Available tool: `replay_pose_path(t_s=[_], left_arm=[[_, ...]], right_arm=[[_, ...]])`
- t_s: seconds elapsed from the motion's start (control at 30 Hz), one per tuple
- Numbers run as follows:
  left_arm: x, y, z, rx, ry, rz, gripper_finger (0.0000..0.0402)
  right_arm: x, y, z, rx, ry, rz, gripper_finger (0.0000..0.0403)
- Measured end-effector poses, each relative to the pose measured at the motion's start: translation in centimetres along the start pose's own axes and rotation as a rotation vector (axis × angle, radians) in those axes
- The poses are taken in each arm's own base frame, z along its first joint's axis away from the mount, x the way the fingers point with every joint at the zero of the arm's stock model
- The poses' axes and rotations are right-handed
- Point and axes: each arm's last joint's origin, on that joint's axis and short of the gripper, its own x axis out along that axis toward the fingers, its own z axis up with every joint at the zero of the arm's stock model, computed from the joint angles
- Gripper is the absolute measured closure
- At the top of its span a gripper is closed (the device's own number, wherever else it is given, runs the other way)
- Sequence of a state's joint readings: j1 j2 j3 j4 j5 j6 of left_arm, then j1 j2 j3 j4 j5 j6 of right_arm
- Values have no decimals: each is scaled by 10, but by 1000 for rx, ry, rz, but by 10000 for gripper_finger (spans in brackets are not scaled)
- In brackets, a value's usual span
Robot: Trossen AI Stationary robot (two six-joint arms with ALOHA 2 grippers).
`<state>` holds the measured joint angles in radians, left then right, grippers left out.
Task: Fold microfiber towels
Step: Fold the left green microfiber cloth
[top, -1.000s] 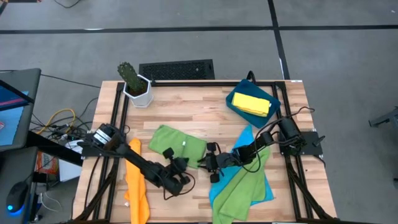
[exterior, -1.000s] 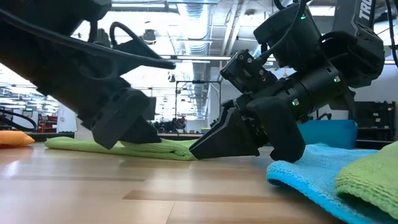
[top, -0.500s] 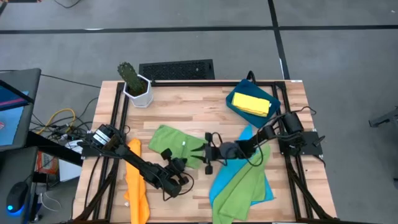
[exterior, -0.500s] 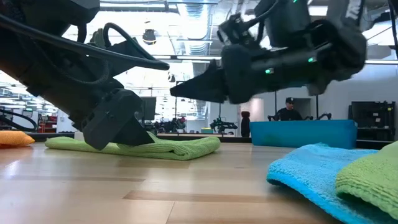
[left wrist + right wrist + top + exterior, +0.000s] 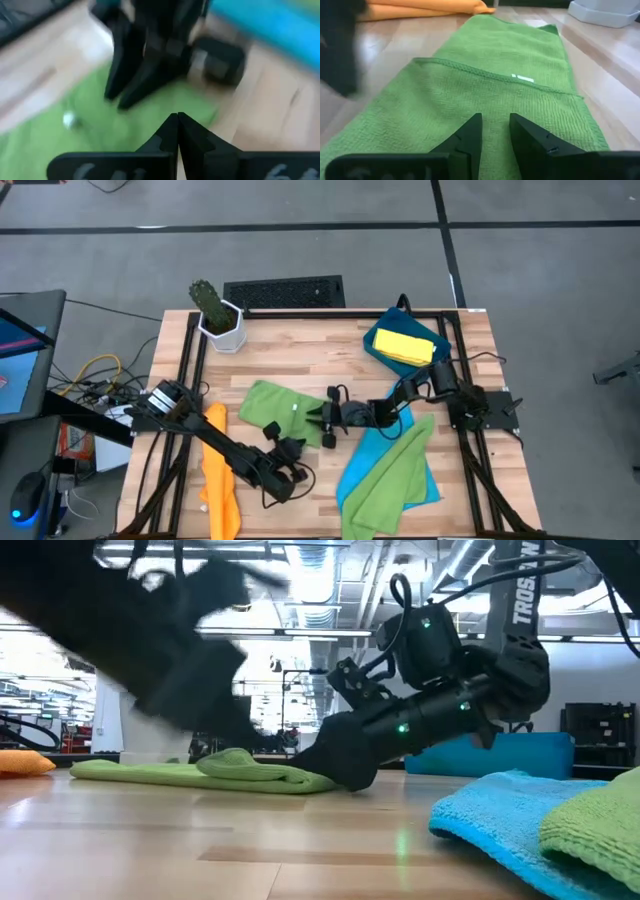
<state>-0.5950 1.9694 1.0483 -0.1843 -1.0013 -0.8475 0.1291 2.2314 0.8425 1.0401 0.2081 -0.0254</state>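
Observation:
A lime green towel [image 5: 285, 410] lies flat on the table's middle, with a low hump [image 5: 240, 764] on it. My right gripper [image 5: 325, 421] reaches in level from the table's right. Its fingers are a little apart and low at the towel's right edge [image 5: 318, 778]. My left gripper [image 5: 278, 450] is shut and empty, above the towel's near side, blurred in the low view [image 5: 190, 670]. An orange towel [image 5: 220, 470] lies at the near left. A second green towel [image 5: 385, 475] lies on a bright blue one [image 5: 395, 405] at the near right. A yellow towel [image 5: 405, 346] lies in the tray. My right gripper comes at the green towel's right edge [image 5: 495, 150] level from the table's right, its fingertips [image 5: 472, 131] low over the cloth with green showing in the narrow gap. Whether they touch or pinch the cloth, I cannot tell. The towel lies flat on the table.
A dark-blue tray [image 5: 380, 330] stands at the far right. A cactus in a white pot [image 5: 218, 320] stands at the far left corner. Bare wood [image 5: 300, 360] lies between them, behind the green towel.
My right gripper has gone toward the table's far side, rising clear of the table and coming down again at the green towel's right edge. My left gripper has lifted off the towel and drawn back a little toward the near edge. The towel now shows a low hump.

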Motion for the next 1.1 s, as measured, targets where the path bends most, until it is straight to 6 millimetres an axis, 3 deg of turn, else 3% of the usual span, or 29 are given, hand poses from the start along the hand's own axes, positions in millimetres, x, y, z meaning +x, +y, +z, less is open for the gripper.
replay_pose_path(t_s=[0.13,0.4,0.53,0.9,0.97,1.1], left_arm=[[-4,-1,13,18,-132,98,401],[25,21,-49,-111,-101,193,401],[31,21,-64,-187,-120,213,402],[27,18,-68,-194,-110,193,402],[27,18,-68,-197,-108,192,402],[27,18,-69,-191,-108,191,402]], right_arm=[[0,1,0,-1,2,2,278],[0,1,0,-3,9,3,278],[0,2,0,-4,9,5,278],[-7,-2,33,-24,-139,-6,278],[0,-4,32,-14,-153,-15,278],[17,-6,8,-10,-86,-21,278]])
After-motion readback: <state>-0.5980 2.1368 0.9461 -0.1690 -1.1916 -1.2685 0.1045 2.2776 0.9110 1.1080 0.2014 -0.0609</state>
